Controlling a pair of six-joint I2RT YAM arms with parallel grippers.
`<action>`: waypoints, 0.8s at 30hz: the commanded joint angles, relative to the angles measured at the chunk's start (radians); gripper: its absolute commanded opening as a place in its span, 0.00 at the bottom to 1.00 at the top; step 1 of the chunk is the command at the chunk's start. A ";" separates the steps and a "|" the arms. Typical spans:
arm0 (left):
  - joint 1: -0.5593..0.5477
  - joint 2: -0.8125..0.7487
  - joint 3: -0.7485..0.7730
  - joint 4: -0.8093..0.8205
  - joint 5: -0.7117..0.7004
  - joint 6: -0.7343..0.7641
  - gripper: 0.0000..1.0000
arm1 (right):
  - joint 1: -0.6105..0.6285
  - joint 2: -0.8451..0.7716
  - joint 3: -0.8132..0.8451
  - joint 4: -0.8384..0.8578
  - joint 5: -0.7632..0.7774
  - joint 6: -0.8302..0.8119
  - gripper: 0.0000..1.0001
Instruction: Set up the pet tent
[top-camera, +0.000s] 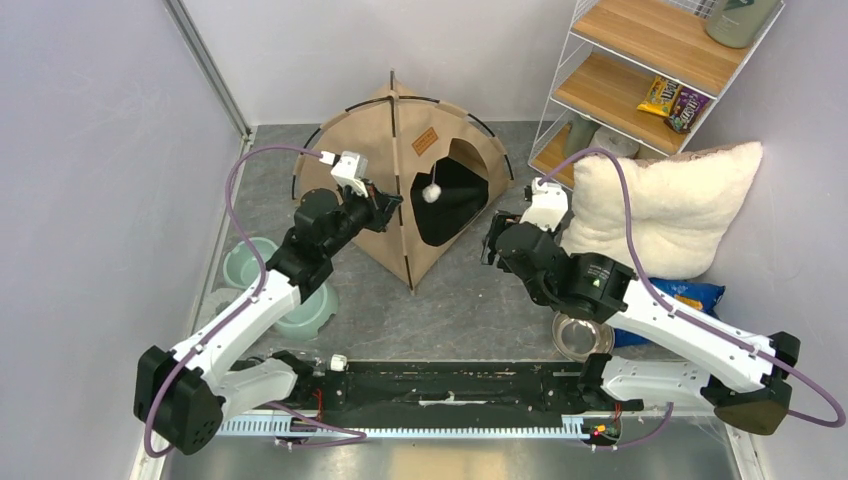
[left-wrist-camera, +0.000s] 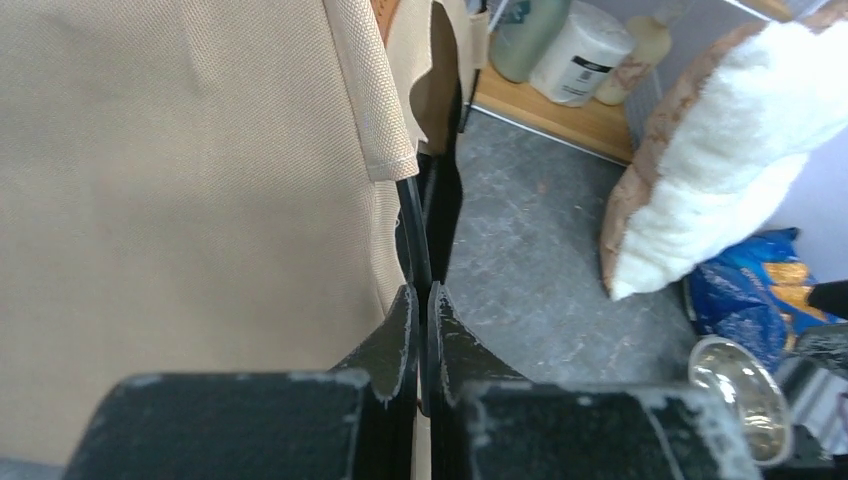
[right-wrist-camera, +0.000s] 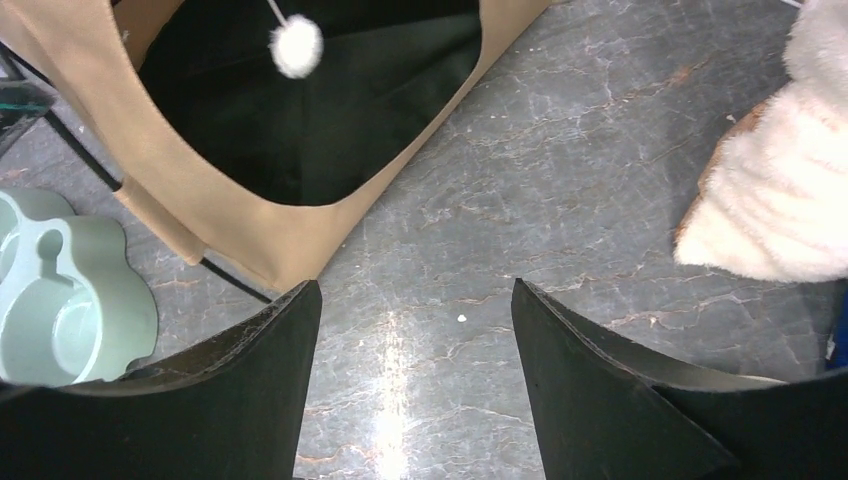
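Observation:
The pet tent (top-camera: 400, 170) stands upright at the back middle: tan fabric, black crossing poles, a brown label patch, and an arched doorway with a white pompom (top-camera: 432, 193) hanging in it. My left gripper (top-camera: 385, 207) is at the tent's left front face. In the left wrist view it (left-wrist-camera: 424, 300) is shut on a thin black pole (left-wrist-camera: 412, 230) at the edge of the tan fabric (left-wrist-camera: 180, 180). My right gripper (top-camera: 495, 242) hovers over the floor just right of the doorway. In the right wrist view it (right-wrist-camera: 415, 300) is open and empty, with the tent's corner (right-wrist-camera: 230, 230) ahead on the left.
A fluffy white pillow (top-camera: 670, 205) leans at the right, over a blue bag (top-camera: 690, 295). A steel bowl (top-camera: 582, 335) sits under my right arm. A green double bowl (top-camera: 290, 290) lies under my left arm. A wire shelf (top-camera: 640, 80) with snack packs stands at the back right.

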 joint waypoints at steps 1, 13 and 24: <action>-0.002 -0.068 0.084 -0.156 -0.110 0.207 0.02 | -0.020 -0.010 0.061 -0.071 0.059 0.009 0.77; 0.049 -0.062 0.198 -0.328 -0.130 0.533 0.02 | -0.187 0.009 0.118 -0.164 0.083 -0.037 0.85; 0.210 -0.028 0.171 -0.274 0.010 0.568 0.02 | -0.391 0.071 0.142 -0.165 0.059 -0.101 0.90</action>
